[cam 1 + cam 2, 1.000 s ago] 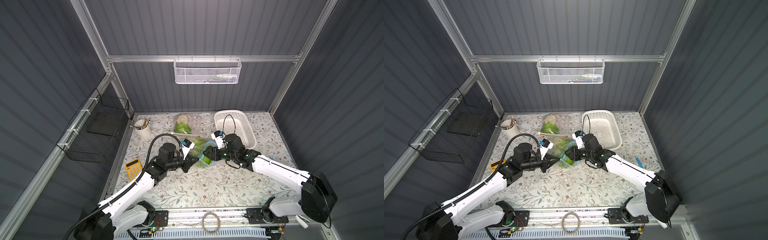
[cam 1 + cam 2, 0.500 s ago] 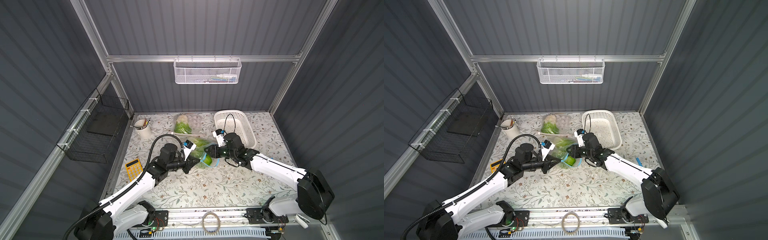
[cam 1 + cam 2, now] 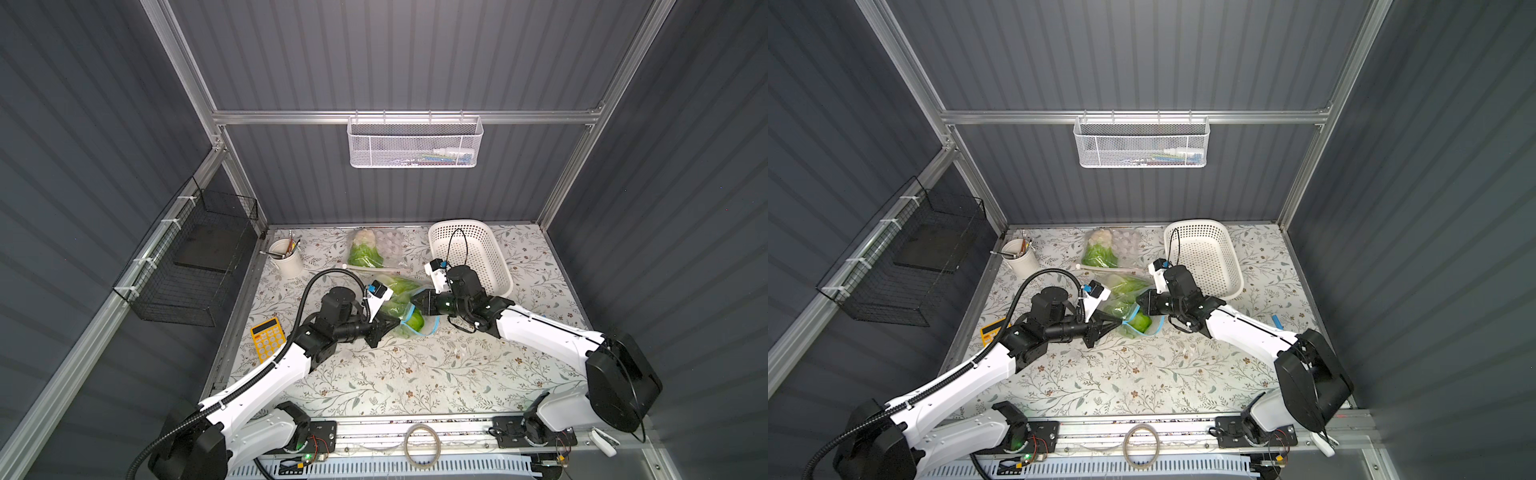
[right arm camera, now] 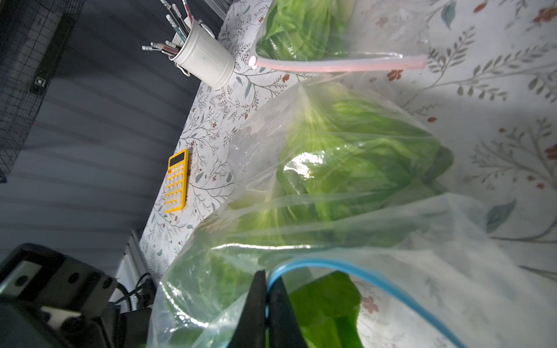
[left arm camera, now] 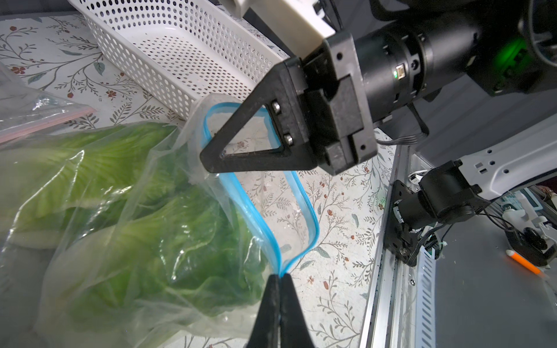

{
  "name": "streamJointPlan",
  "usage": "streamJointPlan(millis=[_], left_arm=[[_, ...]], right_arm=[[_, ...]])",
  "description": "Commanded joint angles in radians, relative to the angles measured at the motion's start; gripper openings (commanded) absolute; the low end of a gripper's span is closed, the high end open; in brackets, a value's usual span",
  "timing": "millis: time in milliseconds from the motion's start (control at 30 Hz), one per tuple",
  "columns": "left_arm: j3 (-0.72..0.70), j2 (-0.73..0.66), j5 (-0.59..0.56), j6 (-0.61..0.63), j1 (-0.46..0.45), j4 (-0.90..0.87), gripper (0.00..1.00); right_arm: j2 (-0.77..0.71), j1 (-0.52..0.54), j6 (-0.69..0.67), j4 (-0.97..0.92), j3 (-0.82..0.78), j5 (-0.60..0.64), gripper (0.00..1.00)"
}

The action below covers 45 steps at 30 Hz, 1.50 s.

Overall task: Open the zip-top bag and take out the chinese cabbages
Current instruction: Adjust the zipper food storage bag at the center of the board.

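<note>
A clear zip-top bag [image 3: 400,306] with a blue zip rim [image 5: 297,195] lies mid-table in both top views, its mouth gaping open. The chinese cabbages [image 5: 168,241] are inside it, green and crinkled behind the plastic [image 4: 355,162]. One leaf tip shows at the mouth [image 3: 1140,322]. My left gripper [image 5: 280,275] is shut on the rim where its two sides meet [image 3: 398,322]. My right gripper [image 4: 266,278] is shut on the far part of the rim [image 3: 413,300]. The two grippers face each other across the mouth.
A white perforated basket [image 3: 469,257] stands right behind the right wrist. A second bag [image 3: 374,249] with a pink zip, greens and pale lumps lies at the back. A white cup of pens [image 3: 286,259] and a yellow calculator [image 3: 268,343] are at the left.
My right gripper has slid a little back and to the right at the bag's mouth and closed on the blue rim. The left gripper has kept its grip in place.
</note>
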Motion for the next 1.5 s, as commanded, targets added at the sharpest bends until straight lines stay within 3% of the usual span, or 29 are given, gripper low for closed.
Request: streamJointPlan(millis=[0,300,433,567,733,900,1100,1467], left_arm=[[0.037,0.02,-0.001,0.02,-0.005,-0.036,0.06],[0.082,0.041,-0.016,0.041,-0.005,-0.11,0.52],[0.109,0.047,-0.036,0.061,-0.005,-0.161,0.64],[0.139,0.036,-0.105,0.083,-0.005,-0.209,0.68],[0.162,-0.002,-0.312,0.074,0.013,-0.235,0.68],[0.309,0.086,-0.412,0.047,0.073,-0.367,0.66],[0.513,0.305,-0.437,-0.043,0.177,-0.543,0.68],[0.498,0.513,-0.495,-0.094,0.28,-0.555,0.77]], right_arm=[[-0.013,-0.005,-0.005,0.004,0.017,-0.002,0.0],[-0.03,-0.006,-0.024,-0.001,0.003,-0.002,0.0],[-0.048,-0.006,-0.027,-0.002,-0.019,0.003,0.0],[-0.07,-0.007,-0.03,-0.006,-0.041,-0.002,0.0],[-0.092,-0.006,-0.057,-0.041,-0.055,-0.076,0.0],[-0.102,-0.004,-0.06,-0.058,-0.08,-0.128,0.0],[-0.107,-0.004,-0.046,-0.055,-0.134,-0.152,0.0],[-0.107,-0.003,-0.041,-0.039,-0.197,-0.161,0.0]])
